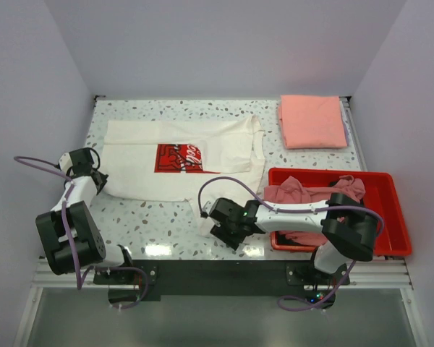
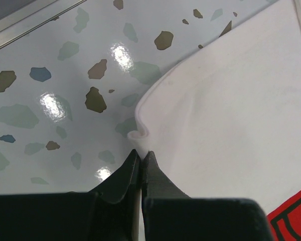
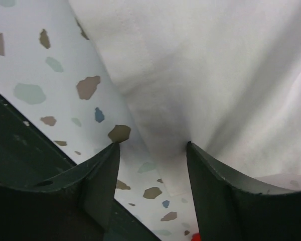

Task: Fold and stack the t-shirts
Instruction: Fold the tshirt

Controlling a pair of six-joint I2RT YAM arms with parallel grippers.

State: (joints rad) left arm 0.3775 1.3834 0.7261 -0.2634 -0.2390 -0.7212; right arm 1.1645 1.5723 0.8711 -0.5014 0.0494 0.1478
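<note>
A white t-shirt (image 1: 141,170) with a square red Coca-Cola print (image 1: 179,157) lay spread flat on the speckled counter (image 1: 159,224), to the left of the red plastic bin (image 1: 394,217) and a little farther back than it. A dusty-pink shirt (image 1: 296,194) sat crumpled inside the bin, bunched toward its left and far walls, with the right arm reaching across above it. A salmon-pink shirt (image 1: 312,121), folded into a neat rectangle, rested on the counter just beyond the bin's far wall. Well to the left of the bin, at the white shirt's outer near corner, the left pincer (image 2: 141,152) was pressed closed, its two dark fingertips meeting on a small curl of the shirt's hem, which the left wrist view showed rising from the counter right at the tips. Just left of the bin's near left corner, the right pincer (image 3: 153,150) stood with its fingers apart, straddling a strip of the white shirt's near edge; the cloth ran between the fingers, which had not closed on it.
</note>
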